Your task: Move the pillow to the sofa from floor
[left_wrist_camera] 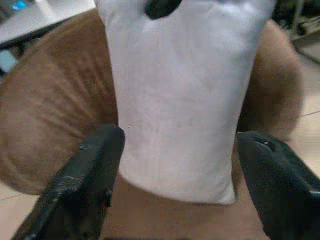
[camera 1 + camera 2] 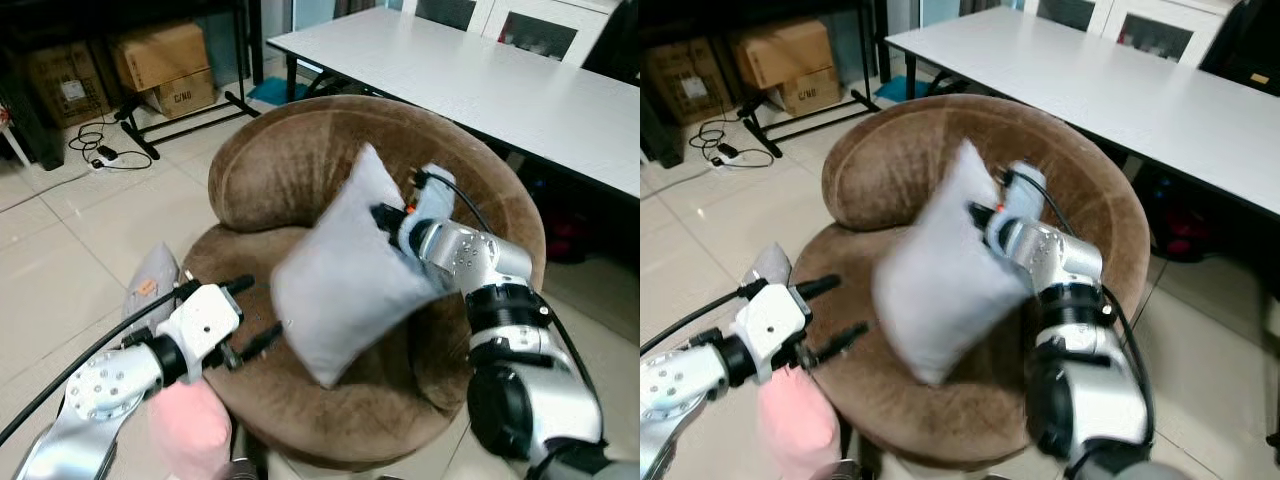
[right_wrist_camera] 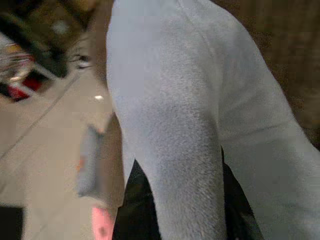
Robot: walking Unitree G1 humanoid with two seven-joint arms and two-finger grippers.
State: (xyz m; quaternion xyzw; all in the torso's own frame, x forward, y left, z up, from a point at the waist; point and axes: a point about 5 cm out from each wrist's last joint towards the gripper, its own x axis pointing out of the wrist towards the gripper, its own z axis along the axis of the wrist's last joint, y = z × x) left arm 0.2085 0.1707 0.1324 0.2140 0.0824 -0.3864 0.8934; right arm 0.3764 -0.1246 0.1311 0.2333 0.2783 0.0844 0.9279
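A light grey pillow (image 2: 345,270) hangs tilted over the seat of the round brown sofa chair (image 2: 290,165), its lower corner close to the cushion. My right gripper (image 2: 392,222) is shut on the pillow's upper right side, and the right wrist view has the fabric (image 3: 175,125) bunched between the black fingers. My left gripper (image 2: 255,315) is open just left of the pillow's lower edge, above the seat front. In the left wrist view the pillow (image 1: 180,90) hangs ahead of the two spread fingers (image 1: 85,185).
A pink pillow (image 2: 190,425) and a grey one (image 2: 150,285) lie by the chair's front left. A white table (image 2: 480,80) stands close behind the chair. Cardboard boxes (image 2: 165,60), a black stand and cables (image 2: 100,150) sit on the tiled floor at back left.
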